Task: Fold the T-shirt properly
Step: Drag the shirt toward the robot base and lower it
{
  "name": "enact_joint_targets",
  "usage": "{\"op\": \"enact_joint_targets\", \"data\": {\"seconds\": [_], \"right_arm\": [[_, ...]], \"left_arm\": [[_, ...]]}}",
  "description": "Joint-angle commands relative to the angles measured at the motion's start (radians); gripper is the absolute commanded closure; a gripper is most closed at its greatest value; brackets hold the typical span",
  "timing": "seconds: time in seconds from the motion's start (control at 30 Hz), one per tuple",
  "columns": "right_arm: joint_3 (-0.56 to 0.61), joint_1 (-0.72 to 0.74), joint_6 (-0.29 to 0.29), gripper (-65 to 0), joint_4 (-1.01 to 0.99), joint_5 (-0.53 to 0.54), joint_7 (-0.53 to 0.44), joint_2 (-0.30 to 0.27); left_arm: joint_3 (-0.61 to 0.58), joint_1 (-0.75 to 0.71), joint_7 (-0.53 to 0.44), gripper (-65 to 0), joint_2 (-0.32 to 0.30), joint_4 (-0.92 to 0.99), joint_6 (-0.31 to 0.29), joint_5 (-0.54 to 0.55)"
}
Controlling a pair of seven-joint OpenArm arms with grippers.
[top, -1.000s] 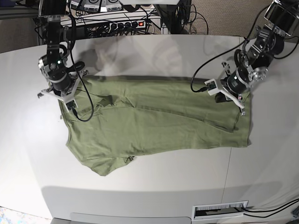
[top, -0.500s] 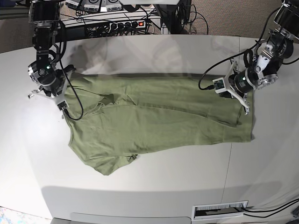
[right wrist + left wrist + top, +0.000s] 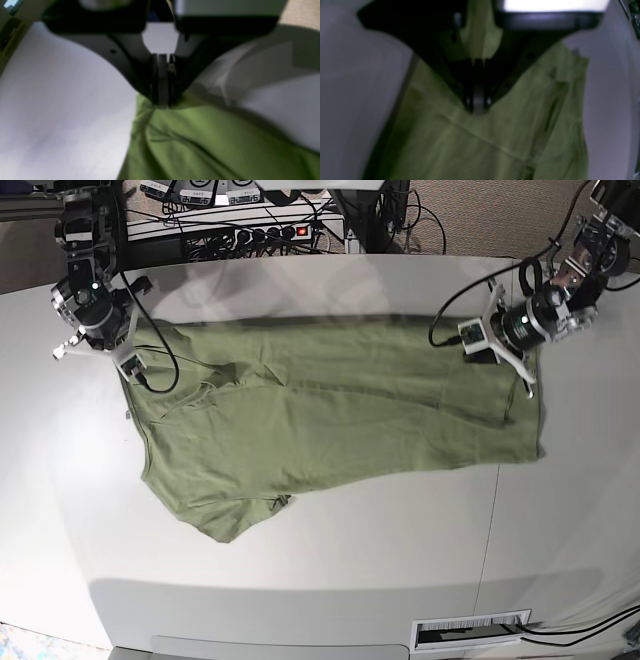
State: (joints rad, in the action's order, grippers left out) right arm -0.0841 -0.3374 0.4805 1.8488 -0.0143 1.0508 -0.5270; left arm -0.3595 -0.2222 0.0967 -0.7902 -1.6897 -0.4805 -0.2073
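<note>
- The T-shirt [image 3: 330, 415] lies spread on the table [image 3: 320, 580], stretched left to right across its far half, with the near-left part slumping toward the front edge in a loose lobe.
- The right gripper [image 3: 162, 100] is clamped on a bunched corner of cloth at the far-left end; its jaws are pressed together on the fabric.
- The left gripper [image 3: 477, 106] is likewise closed on the T-shirt, pinching the edge at the far-right end.
- Over the last second both arms have drawn away from each other and toward the far side, and the held top edge has moved back with them.
- The upper edge now runs straighter and tauter between the two grips; some creases remain through the middle.
- I judge this a stretch-and-flatten step: the cloth is being laid out for folding, and no fold is finished yet.
</note>
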Motion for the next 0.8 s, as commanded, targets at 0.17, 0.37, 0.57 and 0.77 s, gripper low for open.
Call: {"op": "enact_joint_targets", "data": {"seconds": [0.17,0.37,0.57,0.77], "right_arm": [[-0.010,-0.013,-0.003,0.0,0.036,-0.004,0.012,-0.019],[-0.010,-0.011,-0.005,0.0,0.125,0.025,-0.099,-0.018],[-0.007,0.051,-0.001,0.0,0.122,0.050,-0.241,0.020],[0.002,0.154,0.001,0.0,-0.047,0.052,-0.265,0.034]], "left_arm": [[-0.024,-0.100,0.099,0.0,-0.049,-0.007,-0.122,-0.047],[-0.024,-0.111,0.094,0.0,-0.060,-0.007,-0.088,-0.088],[-0.024,-0.111,0.089,0.0,-0.061,-0.007,-0.081,-0.088],[-0.024,-0.111,0.090,0.0,-0.061,-0.007,-0.082,-0.088]]}}
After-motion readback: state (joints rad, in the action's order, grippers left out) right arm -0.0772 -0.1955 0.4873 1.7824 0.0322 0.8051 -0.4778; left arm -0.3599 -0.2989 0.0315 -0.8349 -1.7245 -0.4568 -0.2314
